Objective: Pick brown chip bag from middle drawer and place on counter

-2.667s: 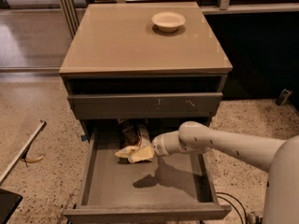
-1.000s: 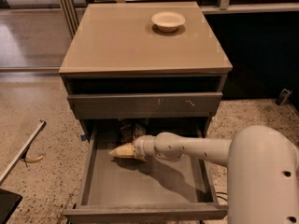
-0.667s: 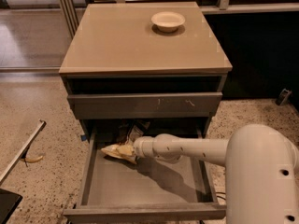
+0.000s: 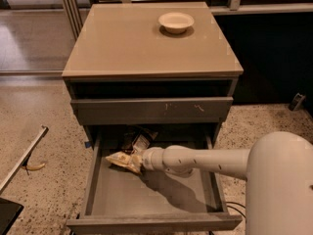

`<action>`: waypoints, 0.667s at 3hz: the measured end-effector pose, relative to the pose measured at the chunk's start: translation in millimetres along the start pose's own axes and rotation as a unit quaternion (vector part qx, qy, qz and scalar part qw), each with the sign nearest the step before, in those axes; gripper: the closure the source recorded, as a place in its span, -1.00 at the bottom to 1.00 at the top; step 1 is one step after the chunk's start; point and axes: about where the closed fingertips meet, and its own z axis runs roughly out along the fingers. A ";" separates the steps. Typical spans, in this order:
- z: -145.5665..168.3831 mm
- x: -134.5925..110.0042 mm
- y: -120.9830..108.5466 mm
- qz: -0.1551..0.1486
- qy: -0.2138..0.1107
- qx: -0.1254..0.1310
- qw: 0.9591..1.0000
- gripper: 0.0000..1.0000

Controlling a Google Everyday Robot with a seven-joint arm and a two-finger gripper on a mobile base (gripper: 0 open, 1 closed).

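Gripper (image 4: 142,161) low in drawer (image 4: 146,197), jaws clenched on chip bag (image 4: 123,159); I'd raise it straight before swinging to worktop (image 4: 127,38).

jaws (in drawer (image 4: 146,199)) at chip bag (image 4: 123,159)

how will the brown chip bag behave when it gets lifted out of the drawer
The brown chip bag, at the gripper inside the middle drawer, looks crumpled and thin, so probably floppy and light. Its shiny film may be slippery, and it likely crushes easily.
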 end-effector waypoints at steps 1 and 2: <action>-26.5 -3.0 9.8 -0.001 -0.008 -0.016 1.000 1.00; -75.4 -8.0 23.9 -0.008 -0.015 -0.040 0.999 1.00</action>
